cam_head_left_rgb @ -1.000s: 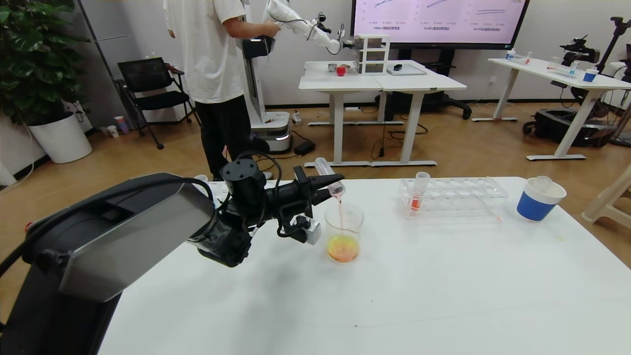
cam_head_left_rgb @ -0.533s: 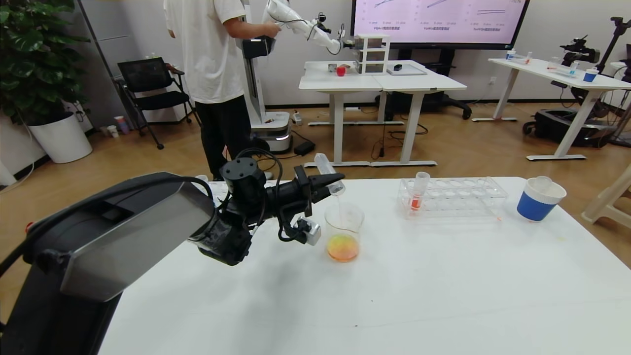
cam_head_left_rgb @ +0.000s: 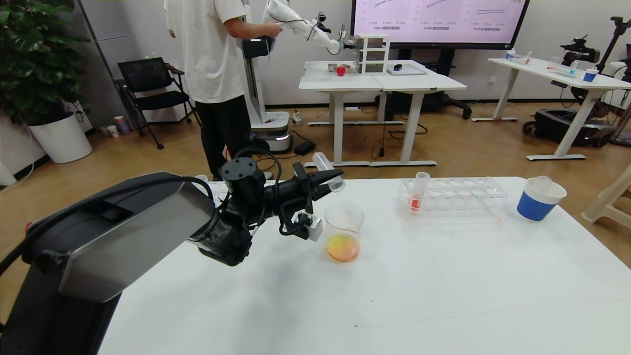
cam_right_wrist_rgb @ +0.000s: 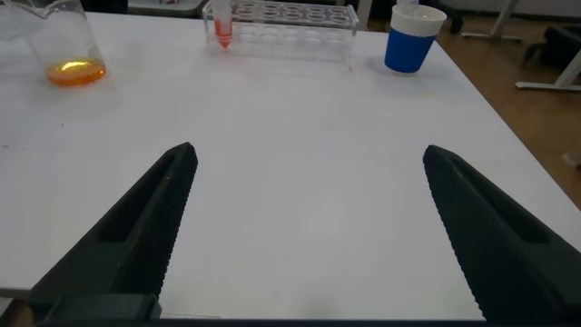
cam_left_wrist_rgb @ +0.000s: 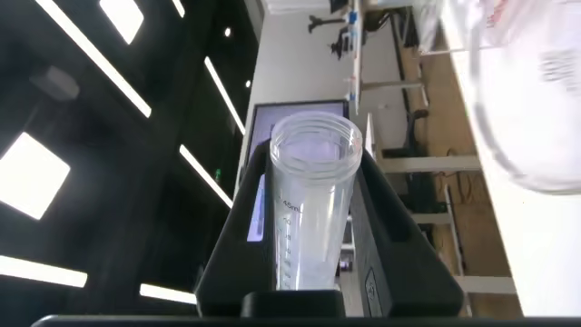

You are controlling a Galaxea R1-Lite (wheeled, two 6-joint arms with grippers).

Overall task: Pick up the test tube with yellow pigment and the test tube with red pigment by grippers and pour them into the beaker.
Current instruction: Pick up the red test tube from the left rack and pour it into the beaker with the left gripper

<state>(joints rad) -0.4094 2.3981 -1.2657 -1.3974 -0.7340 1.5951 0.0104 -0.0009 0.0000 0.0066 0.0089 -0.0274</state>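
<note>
At frame centre, the left tool (cam_head_left_rgb: 331, 178) is clamped on the test tube with red pigment (cam_head_left_rgb: 329, 172), tilted mouth-down above the beaker (cam_head_left_rgb: 343, 230). The tube looks emptied. The beaker stands on the table (cam_head_left_rgb: 419, 286), holding orange-yellow liquid. The right tool (cam_right_wrist_rgb: 304, 227) hangs wide open, empty, over bare table.
</note>
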